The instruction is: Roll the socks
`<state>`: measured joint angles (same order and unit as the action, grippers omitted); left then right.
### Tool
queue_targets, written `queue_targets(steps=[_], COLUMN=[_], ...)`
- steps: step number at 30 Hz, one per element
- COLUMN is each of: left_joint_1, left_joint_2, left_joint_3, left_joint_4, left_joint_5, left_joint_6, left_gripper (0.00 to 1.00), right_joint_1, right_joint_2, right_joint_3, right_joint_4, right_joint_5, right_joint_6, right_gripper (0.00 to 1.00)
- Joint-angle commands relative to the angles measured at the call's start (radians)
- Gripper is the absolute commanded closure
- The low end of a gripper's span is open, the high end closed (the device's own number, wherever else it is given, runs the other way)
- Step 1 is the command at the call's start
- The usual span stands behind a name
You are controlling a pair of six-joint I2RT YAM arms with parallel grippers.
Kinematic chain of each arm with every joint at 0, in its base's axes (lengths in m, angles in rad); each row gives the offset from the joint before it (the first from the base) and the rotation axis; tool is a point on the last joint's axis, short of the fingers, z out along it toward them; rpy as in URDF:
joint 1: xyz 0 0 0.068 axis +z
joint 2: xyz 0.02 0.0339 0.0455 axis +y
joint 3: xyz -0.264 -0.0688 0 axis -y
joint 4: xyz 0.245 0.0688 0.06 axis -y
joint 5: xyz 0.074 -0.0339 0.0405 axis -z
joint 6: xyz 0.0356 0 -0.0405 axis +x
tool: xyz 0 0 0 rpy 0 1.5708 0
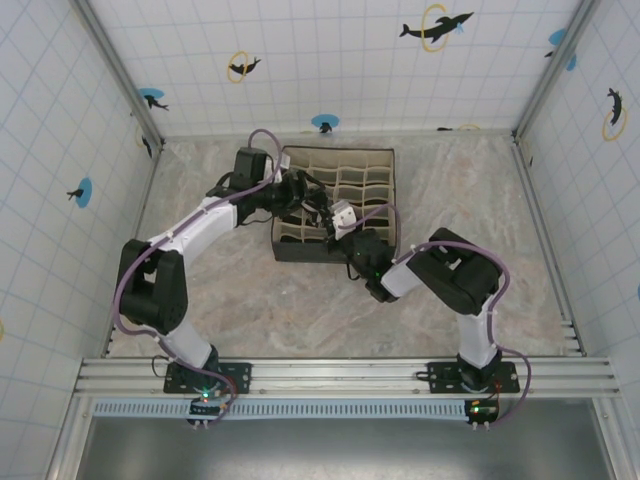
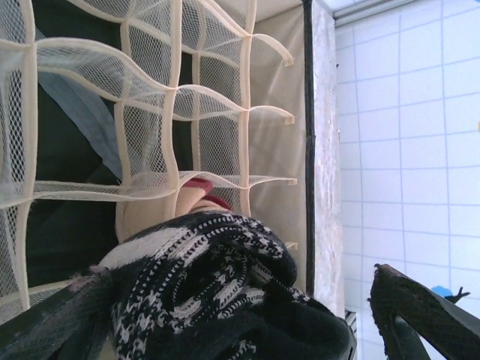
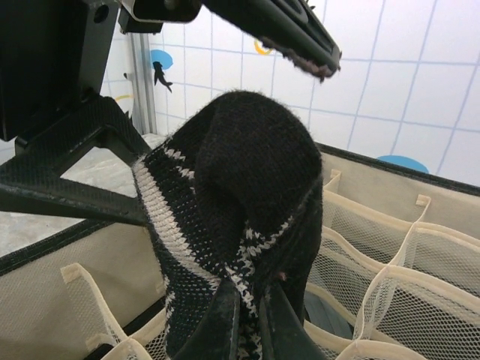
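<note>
Currently socks (image 3: 232,187) over organiser (image 3: 420,247), right end effector (image 3: 250,296) clamping them, left end effector (image 2: 236,279) apart

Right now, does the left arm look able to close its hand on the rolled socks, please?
Probably yes: the left hand is open astride the socks with nothing in the way, though the right hand grips one end.
</note>
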<state>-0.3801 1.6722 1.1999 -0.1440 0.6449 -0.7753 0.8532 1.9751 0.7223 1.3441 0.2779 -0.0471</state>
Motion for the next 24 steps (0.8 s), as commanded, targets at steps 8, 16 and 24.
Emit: queue_targets(steps=[8,16,24], left_joint_1=[-0.005,-0.005,-0.005], left_joint_2=[0.053,0.121,0.161], left_joint_3=[0.056,0.195,0.272], left_joint_4=[-0.068,-0.232,-0.334], left_joint_5=[0.038,0.026,0.025], left_joint_6=[-0.022,0.088,0.140], left_gripper=[0.11,0.12,0.17], right_joint_1=[0.012,0.014,0.014], right_joint_2=[0.048,0.045,0.036], right_joint_3=[0.035,0.052,0.071], right_joint_4=[0.049,0.016,-0.014], right_joint_5=[0.003,-0.023,-0.051], right_joint_6=[-0.095,-0.213,-0.306], right_gripper=[1.00,1.00,1.00])
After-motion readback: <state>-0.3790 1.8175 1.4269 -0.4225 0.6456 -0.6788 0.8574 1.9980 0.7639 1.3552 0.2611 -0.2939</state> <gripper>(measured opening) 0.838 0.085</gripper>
